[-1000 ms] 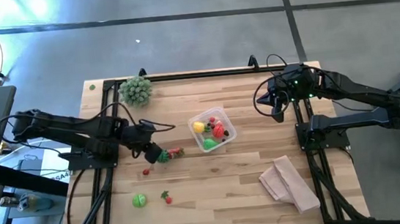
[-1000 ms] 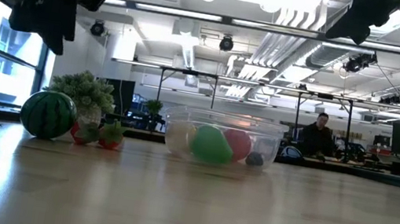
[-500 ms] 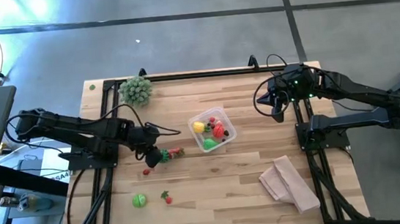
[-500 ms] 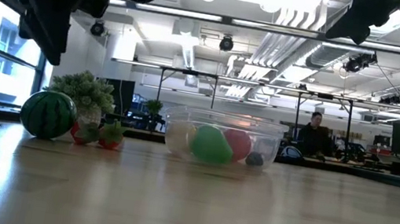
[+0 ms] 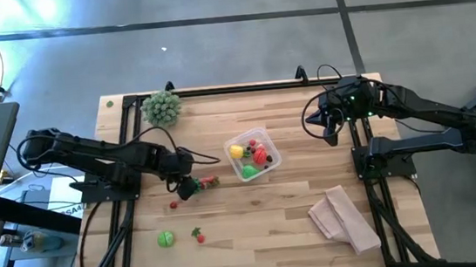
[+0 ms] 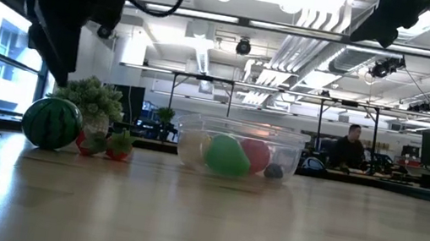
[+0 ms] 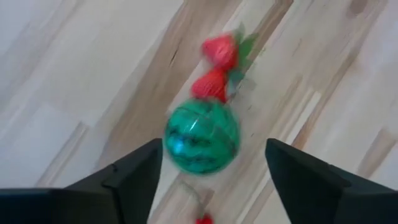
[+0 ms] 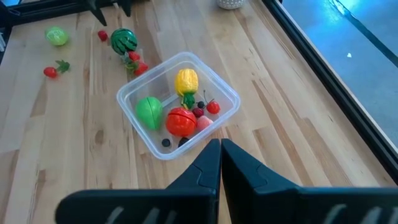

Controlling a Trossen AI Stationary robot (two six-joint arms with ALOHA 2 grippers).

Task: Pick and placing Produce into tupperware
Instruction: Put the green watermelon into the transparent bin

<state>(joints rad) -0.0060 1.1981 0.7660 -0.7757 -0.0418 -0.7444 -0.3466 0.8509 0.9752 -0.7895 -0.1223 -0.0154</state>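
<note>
My left gripper (image 7: 214, 149) is open and hovers just above a small striped green watermelon toy (image 7: 202, 135), one finger on either side of it without touching. Two red strawberries (image 7: 214, 67) lie right beside the watermelon, which rests on the table (image 5: 194, 188). The clear tupperware (image 5: 252, 154) stands mid-table and holds yellow, green and red produce (image 8: 180, 102). A green ball (image 5: 166, 239), a strawberry (image 5: 198, 235) and a small red fruit (image 5: 174, 204) lie loose nearer the near edge. My right gripper (image 8: 217, 155) is shut and waits high by the table's right far side (image 5: 330, 129).
A pale-green spiky ball plant (image 5: 163, 107) stands at the far left corner. A tan folded cloth (image 5: 344, 218) lies at the near right. The low view shows the watermelon (image 6: 52, 123) left of the tupperware (image 6: 236, 149), and a person far behind the table.
My left gripper has moved a little toward the table's right and down, closing in over the watermelon toy. Nothing on the table has moved.
</note>
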